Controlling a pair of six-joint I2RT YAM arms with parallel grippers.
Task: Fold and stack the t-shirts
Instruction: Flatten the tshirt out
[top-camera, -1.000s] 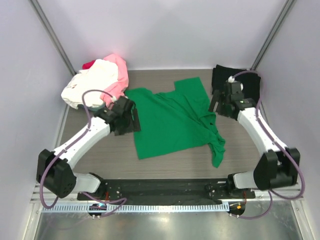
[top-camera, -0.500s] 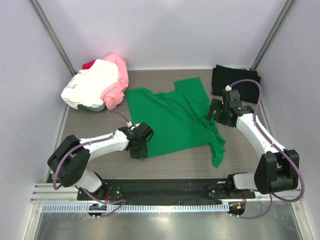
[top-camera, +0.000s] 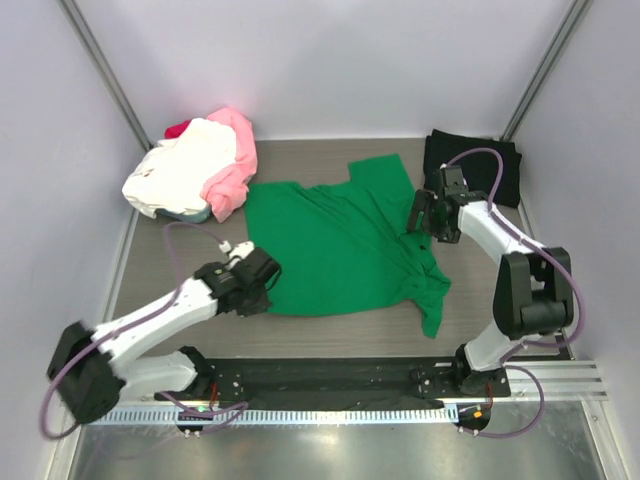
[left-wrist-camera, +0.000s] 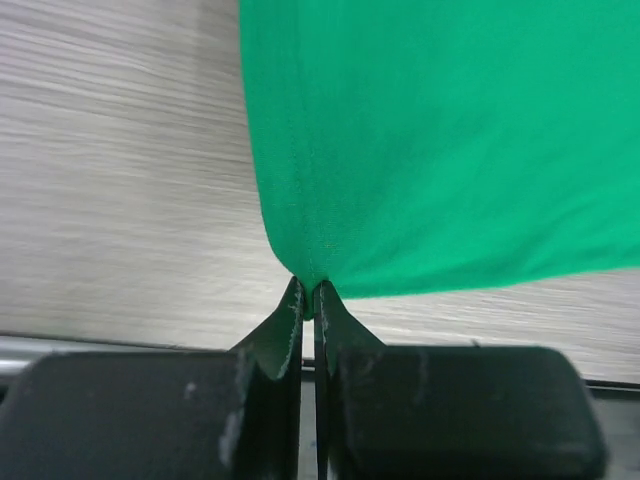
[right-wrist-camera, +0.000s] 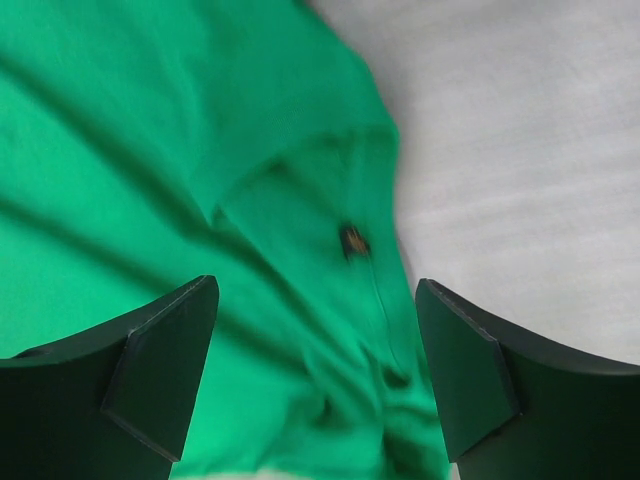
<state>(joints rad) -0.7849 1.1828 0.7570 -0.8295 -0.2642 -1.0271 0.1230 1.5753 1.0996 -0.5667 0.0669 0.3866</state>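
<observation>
The green t-shirt (top-camera: 340, 245), spread in mid-frame, looks light and limp, best taken at its hem corners. The left gripper (left-wrist-camera: 308, 300) is clenched on its lower-left corner, and the right gripper (right-wrist-camera: 315, 300) hangs released, jaws wide, over its right side. Five in all: that green one, one black t-shirt (top-camera: 495, 165) upper right, and one pink shirt (top-camera: 238, 150), one cream-white shirt (top-camera: 185, 170) and one red shirt (top-camera: 178, 129) heaped upper left.

Premises present as a robotics laboratory test cell. Plain pale partition walls (top-camera: 330, 70) and metal frame struts (top-camera: 107, 75) enclose a grey wood-grain worktop (top-camera: 340, 335). At the near edge, a black mounting plate (top-camera: 320, 375) and aluminium rail (top-camera: 330, 414) carry the cabled left arm (top-camera: 150, 325) and right arm (top-camera: 490, 225).
</observation>
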